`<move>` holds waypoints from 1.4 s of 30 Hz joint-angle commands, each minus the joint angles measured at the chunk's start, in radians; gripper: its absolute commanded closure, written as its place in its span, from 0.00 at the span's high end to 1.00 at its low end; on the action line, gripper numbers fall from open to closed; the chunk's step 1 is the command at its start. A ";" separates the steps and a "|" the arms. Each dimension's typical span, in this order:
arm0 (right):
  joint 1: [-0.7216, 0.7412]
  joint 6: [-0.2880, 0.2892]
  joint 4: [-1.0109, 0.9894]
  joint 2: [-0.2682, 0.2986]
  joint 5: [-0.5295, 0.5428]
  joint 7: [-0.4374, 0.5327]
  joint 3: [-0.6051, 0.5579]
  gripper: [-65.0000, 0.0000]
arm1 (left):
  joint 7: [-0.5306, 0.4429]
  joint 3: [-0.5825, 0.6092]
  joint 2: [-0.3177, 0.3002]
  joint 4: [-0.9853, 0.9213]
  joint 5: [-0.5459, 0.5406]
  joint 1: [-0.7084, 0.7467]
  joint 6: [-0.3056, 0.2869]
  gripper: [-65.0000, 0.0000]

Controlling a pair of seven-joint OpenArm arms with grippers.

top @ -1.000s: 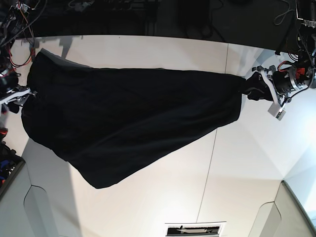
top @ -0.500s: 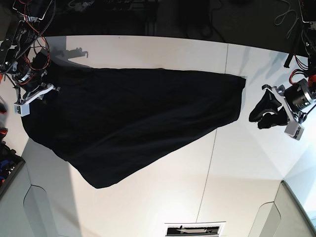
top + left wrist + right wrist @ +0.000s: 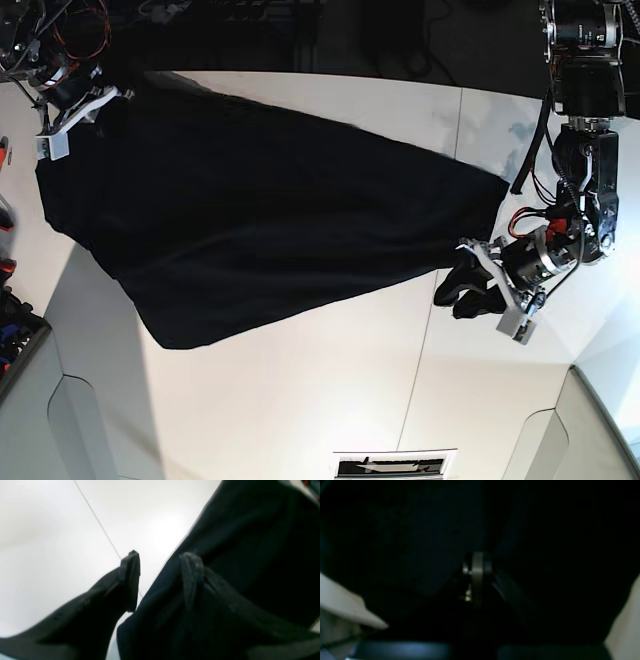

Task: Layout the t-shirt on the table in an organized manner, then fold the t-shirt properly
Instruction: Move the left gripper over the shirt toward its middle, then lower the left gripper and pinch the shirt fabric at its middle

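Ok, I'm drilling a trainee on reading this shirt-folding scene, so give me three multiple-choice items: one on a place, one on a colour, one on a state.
1. Where does the left tool sit relative to the t-shirt?
A. at its edge over bare table
B. buried mid-shirt
C. far off the table

2. What colour is the visible face of the shirt?
A. white
B. plain black
C. red

3. How do the left tool's fingers stand?
A. clamped on cloth
B. apart, holding nothing
C. out of view

Answers: 1 A, the base view shows it beside the shirt's corner on the white table; 2 B, no print shows; 3 B, the left wrist view shows a gap with table between them.
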 commanded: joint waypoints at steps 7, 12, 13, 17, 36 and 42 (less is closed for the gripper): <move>-0.032 -0.005 0.056 0.022 0.013 -0.019 0.041 0.00 | -0.056 0.054 0.090 -0.170 0.094 -0.144 -0.005 0.46; -0.029 -0.005 0.063 0.021 0.056 -0.019 0.064 0.00 | -0.109 0.151 0.119 -0.209 0.183 -0.147 -0.005 0.46; -0.028 -0.005 0.065 0.022 0.060 -0.019 0.068 0.00 | -0.116 0.168 0.128 -0.209 0.202 -0.147 -0.005 0.46; -0.013 -0.005 0.074 0.023 0.060 -0.019 0.074 0.00 | -0.126 0.229 0.172 -0.209 0.282 -0.147 0.032 0.46; -0.013 0.006 0.075 0.022 0.067 -0.026 0.074 0.00 | -0.196 0.303 0.253 -0.268 0.480 -0.218 0.137 0.46; -0.013 0.006 0.075 0.021 0.067 -0.026 0.074 0.00 | -0.222 0.303 0.253 -0.310 0.532 -0.215 0.131 0.46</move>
